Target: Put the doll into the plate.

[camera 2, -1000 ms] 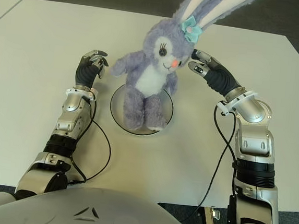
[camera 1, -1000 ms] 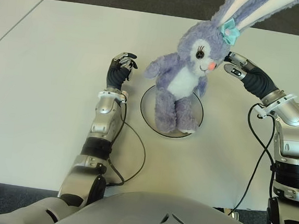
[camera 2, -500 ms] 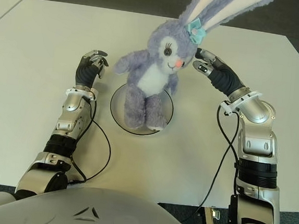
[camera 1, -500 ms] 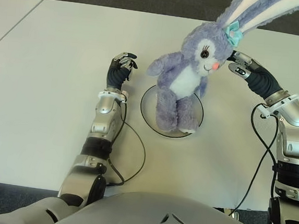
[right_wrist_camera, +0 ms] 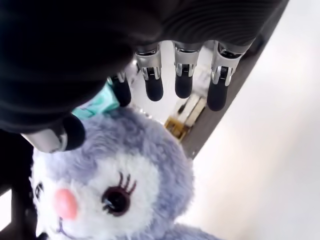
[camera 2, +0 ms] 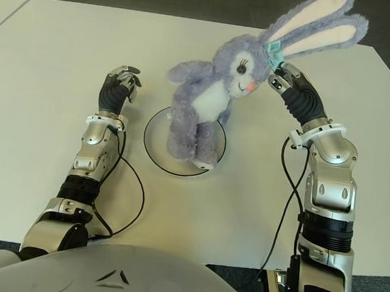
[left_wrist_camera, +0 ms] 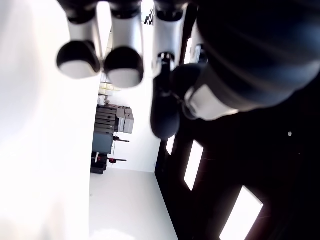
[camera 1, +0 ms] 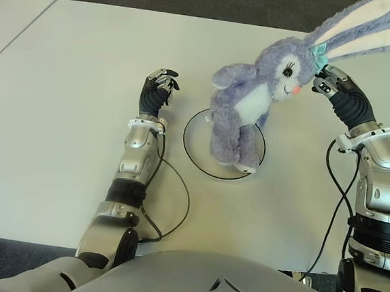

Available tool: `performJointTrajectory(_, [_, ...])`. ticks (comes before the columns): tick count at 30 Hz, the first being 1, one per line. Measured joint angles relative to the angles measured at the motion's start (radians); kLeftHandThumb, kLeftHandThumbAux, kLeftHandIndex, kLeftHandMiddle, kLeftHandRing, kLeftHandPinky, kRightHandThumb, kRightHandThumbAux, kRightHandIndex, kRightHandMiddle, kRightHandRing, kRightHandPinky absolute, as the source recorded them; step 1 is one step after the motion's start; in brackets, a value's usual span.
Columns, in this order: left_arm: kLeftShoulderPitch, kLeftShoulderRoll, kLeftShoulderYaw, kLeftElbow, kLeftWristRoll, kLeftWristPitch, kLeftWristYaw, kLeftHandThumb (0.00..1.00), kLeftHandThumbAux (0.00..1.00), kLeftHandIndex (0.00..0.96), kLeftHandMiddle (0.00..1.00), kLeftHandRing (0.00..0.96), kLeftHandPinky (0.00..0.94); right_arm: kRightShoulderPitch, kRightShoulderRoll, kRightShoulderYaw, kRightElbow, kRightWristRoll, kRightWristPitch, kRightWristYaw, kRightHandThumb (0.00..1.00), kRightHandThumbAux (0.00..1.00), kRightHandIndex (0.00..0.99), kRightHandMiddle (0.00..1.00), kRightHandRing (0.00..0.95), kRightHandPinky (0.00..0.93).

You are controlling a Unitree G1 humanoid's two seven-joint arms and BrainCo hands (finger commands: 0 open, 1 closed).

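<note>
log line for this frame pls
doll: feet in plate, leaning toward robot's right | right hand: at doll's head, fingers extended, no grasp visible | left hand: idle left of plate, curled, empty

Doll over the plate, between the two hands

The right hand (camera 1: pixel 329 81) is beside the doll (camera 1: pixel 249 113), at the side of its head; the doll leans toward that hand with its feet in the plate (camera 1: pixel 194 143) on the counter (camera 1: pixel 71 74). The left hand (camera 1: pixel 157 91) is beside the plate's far left edge, apart from the doll.
</note>
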Motion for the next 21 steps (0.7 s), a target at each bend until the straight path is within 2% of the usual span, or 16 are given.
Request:
performJointTrajectory(5, [-0.003,0.000,0.002,0.003,-0.001,0.000,0.000,0.709,0.706,0.442,0.885,0.889,0.866,-0.020,0.062,-0.027,0.037,0.024,0.023,-0.068,0.638,0.581,0.031,0.095,0.139,0.257])
performJointTrajectory(9, [-0.008,0.000,0.004,0.008,-0.001,0.000,0.000,0.708,0.706,0.441,0.885,0.888,0.866,-0.035,0.091,-0.043,0.065,0.039,0.037,-0.107,0.636,0.626,0.044,0.120,0.164,0.266])
performJointTrajectory(14, [-0.011,0.000,0.005,0.011,-0.001,0.000,0.000,0.709,0.706,0.442,0.885,0.887,0.870,-0.045,0.107,-0.058,0.077,0.054,0.052,-0.133,0.624,0.657,0.050,0.146,0.187,0.268])
performJointTrajectory(21, [-0.011,0.000,0.010,0.011,-0.001,0.000,-0.003,0.708,0.706,0.442,0.885,0.889,0.868,-0.050,0.115,-0.086,0.106,0.089,0.077,-0.153,0.607,0.695,0.061,0.181,0.230,0.320])
